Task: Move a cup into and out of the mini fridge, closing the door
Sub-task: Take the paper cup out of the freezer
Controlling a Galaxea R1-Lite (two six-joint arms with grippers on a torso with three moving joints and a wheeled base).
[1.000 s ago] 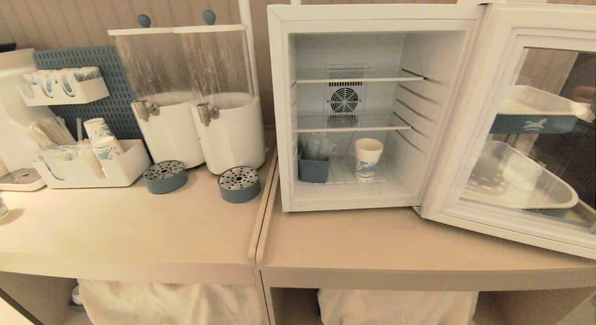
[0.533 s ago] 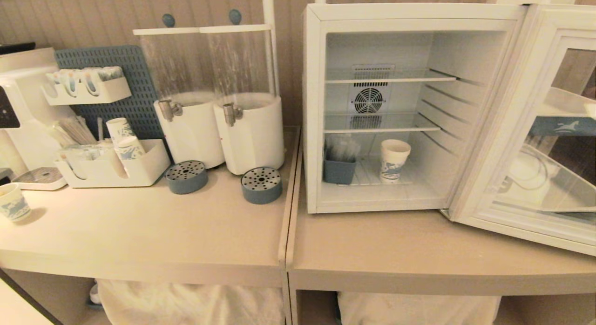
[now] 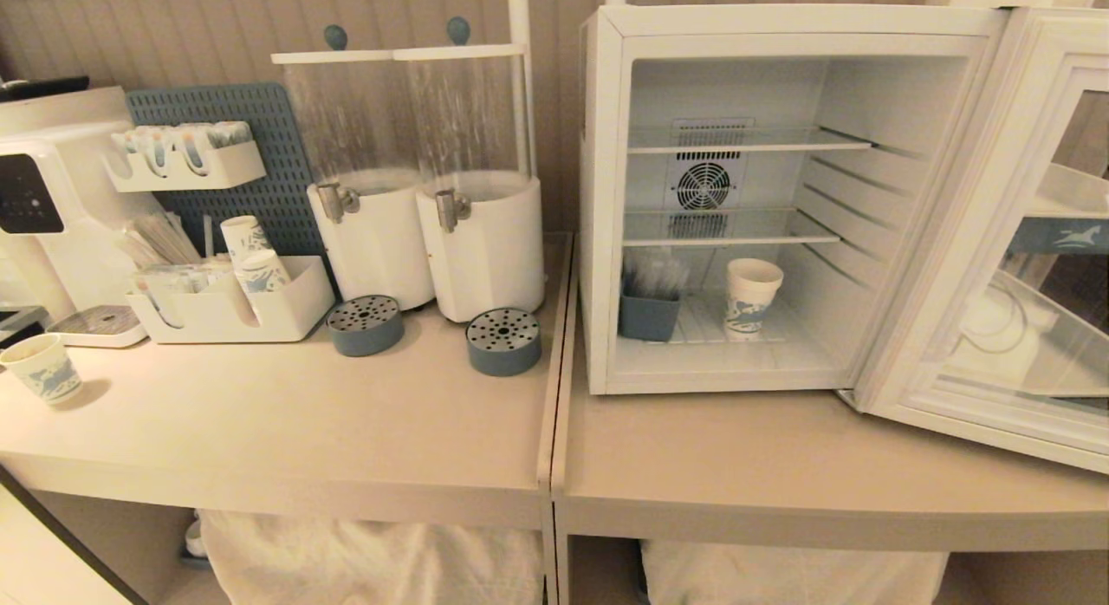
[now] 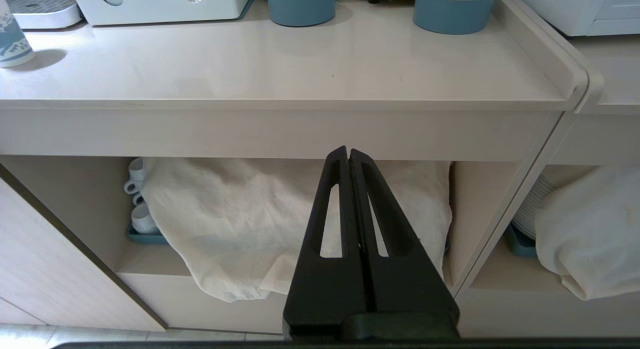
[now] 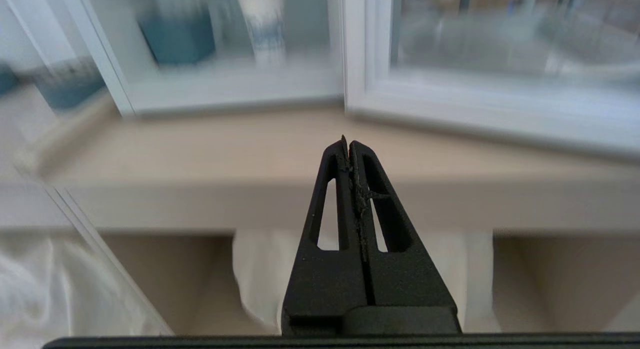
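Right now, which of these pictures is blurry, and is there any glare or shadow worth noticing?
Right wrist view: the mini fridge and its door are smeared, only the shut right gripper sharp. Left wrist view: crisp, and a paper cup casts a soft shadow. Head view: warm yellowish light, with reflections in the door's glass.

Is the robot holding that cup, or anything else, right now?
No. Both the left gripper and right gripper have their jaws shut on nothing. The small white blue-patterned paper cup stands inside the white mini fridge.
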